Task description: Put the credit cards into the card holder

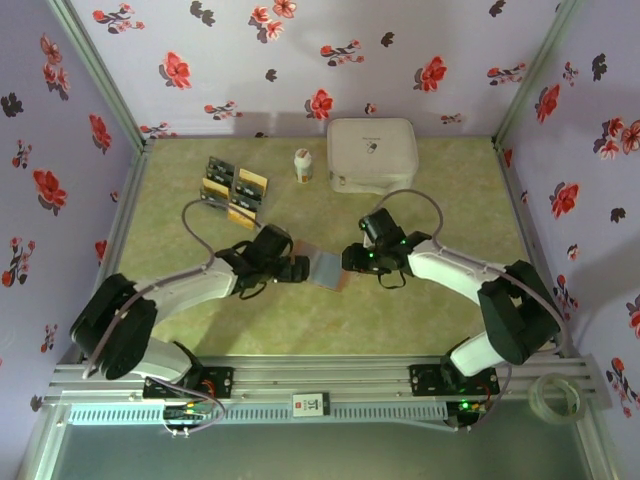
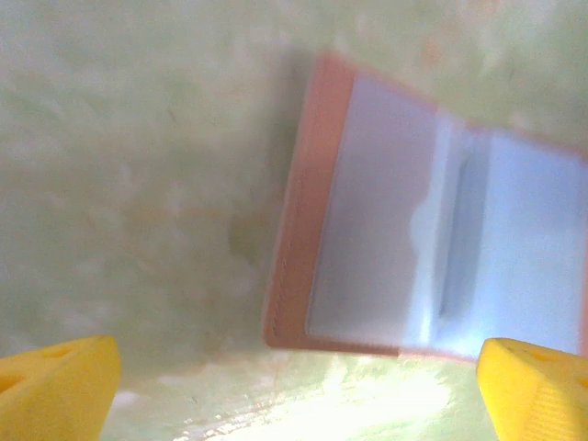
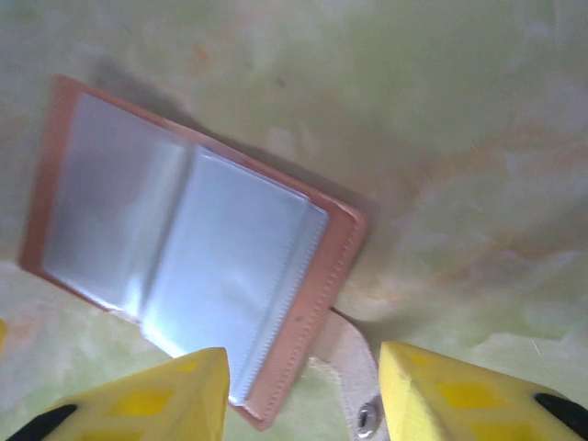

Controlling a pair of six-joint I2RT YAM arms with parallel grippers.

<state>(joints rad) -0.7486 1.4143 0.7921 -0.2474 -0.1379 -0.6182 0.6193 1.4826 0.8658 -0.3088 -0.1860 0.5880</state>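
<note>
The card holder [image 1: 328,268] lies opened flat on the green table between my two grippers, its reddish-brown cover [image 2: 308,220] framing clear grey sleeves [image 3: 184,248]. My left gripper [image 2: 299,395] is wide open just left of it, yellow fingertips [image 2: 55,386] apart, nothing between them. My right gripper [image 3: 303,395] is open at the holder's right side. The holder's corner and its snap strap [image 3: 358,367] lie between its fingers without visible contact. The credit cards [image 1: 232,190], black and gold-orange, lie in a cluster at the back left.
A small white bottle [image 1: 302,165] stands behind the holder, and a big white rounded case [image 1: 372,152] sits at the back right. Flowered walls enclose the table on three sides. A tape roll [image 1: 556,397] rests on the front rail at the right.
</note>
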